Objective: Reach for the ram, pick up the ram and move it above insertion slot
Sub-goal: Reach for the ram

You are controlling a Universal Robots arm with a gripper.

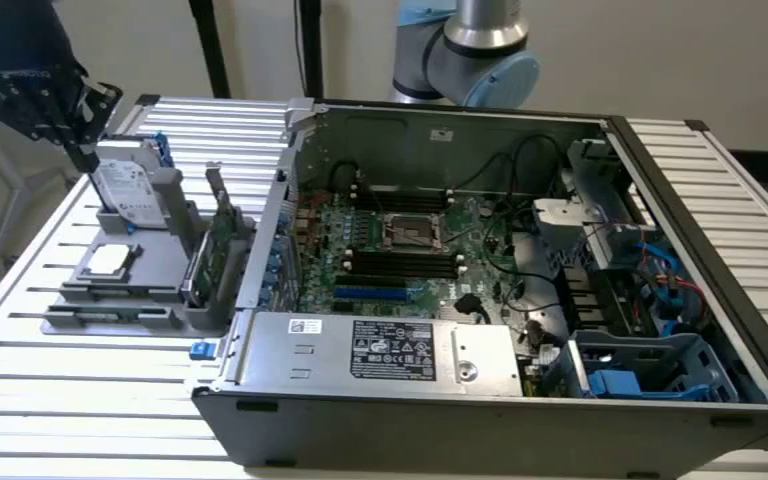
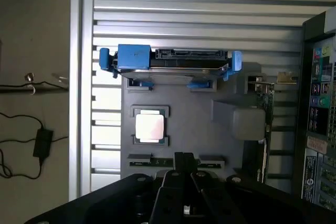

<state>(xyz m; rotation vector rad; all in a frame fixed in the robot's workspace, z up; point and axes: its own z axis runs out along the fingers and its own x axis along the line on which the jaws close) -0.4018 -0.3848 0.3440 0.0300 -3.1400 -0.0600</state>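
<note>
You can read no words or numbers here. Inside the computer case (image 1: pixel 491 430), the black label (image 1: pixel 398 353) and the small white sticker (image 1: pixel 305 326) on the power supply (image 1: pixel 484 352) carry print too fine to make out. Outside the case, the white label (image 1: pixel 120 185) on the hard drive (image 1: pixel 157 200) and the coloured stickers (image 2: pixel 318 98) on the case wall are just as illegible.

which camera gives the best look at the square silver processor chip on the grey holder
The wrist view: the square silver processor chip is seen face-on and unobstructed, seated in a recess of the grey holder. The exterior view shows the chip at a slant, in front of the upright silver hard drive with blue tabs.
</note>
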